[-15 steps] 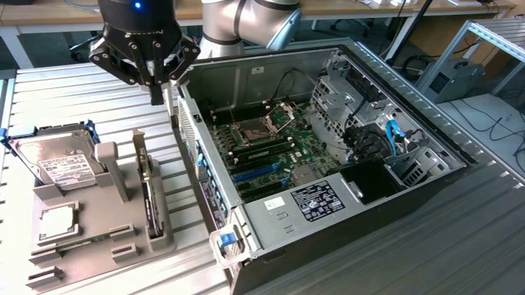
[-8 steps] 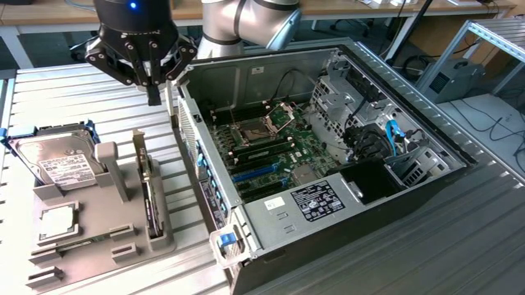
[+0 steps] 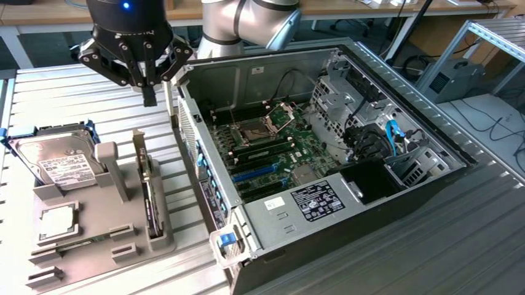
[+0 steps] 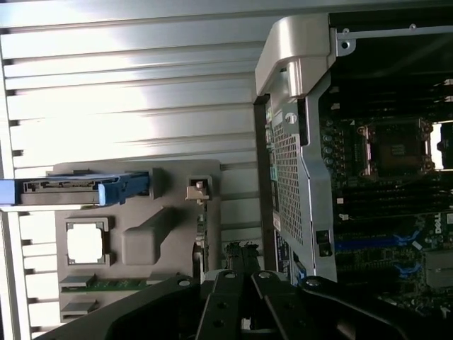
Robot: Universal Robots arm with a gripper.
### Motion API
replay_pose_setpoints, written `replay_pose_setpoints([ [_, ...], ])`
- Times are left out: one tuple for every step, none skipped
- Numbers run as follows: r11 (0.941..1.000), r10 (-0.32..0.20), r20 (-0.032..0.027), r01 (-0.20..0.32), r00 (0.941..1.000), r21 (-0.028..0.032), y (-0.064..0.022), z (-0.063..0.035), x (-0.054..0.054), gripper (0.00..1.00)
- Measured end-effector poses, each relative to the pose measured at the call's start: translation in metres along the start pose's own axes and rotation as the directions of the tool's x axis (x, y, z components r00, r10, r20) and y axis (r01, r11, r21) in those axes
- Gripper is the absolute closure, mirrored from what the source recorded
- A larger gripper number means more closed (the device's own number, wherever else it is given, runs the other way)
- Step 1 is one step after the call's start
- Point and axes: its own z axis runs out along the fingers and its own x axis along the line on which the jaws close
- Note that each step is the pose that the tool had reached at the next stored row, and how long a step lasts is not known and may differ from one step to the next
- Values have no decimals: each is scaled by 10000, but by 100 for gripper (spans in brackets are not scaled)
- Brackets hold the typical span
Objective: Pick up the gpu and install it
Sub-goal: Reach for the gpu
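Exterior view: gpu (image 3: 147, 184) upright in holder (image 3: 102, 215) | wrist view: gpu edge-on

1 gpu (image 3: 149, 196), 1 hard drive (image 3: 58, 161), 1 processor chip (image 3: 58, 220), 1 grey holder (image 3: 98, 206), 1 open computer case (image 3: 242, 77).

table (image 3: 74, 86): slatted metal | behind: wooden bench (image 3: 49, 12) | aluminium frame (image 3: 492, 31) | cables (image 3: 500, 123) on floor

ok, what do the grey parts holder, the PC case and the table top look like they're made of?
Parts holder: matte grey, rounded moulded shapes, probably plastic, maybe printed.
PC case: bare grey sheet metal, likely steel; folded edges, perforated panel.
Table: ribbed silvery slats with a bright sheen, probably aluminium extrusion.
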Motion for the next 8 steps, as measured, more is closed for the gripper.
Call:
replay_pose_setpoints([
  [10000,0,0,0,10000,1,-1,0,12,89],
  [10000,-1,0,1,10000,2,-1,0,19,89],
  [10000,0,1,0,10000,3,-2,-1,28,89],
  [10000,0,1,0,10000,3,-3,-1,38,89],
  [10000,0,1,0,10000,4,-3,-1,46,89],
  [10000,0,1,0,10000,4,-4,-1,54,89],
  [10000,0,1,0,10000,5,-5,-2,62,89],
  [10000,0,1,0,10000,5,-5,-2,71,89],
])
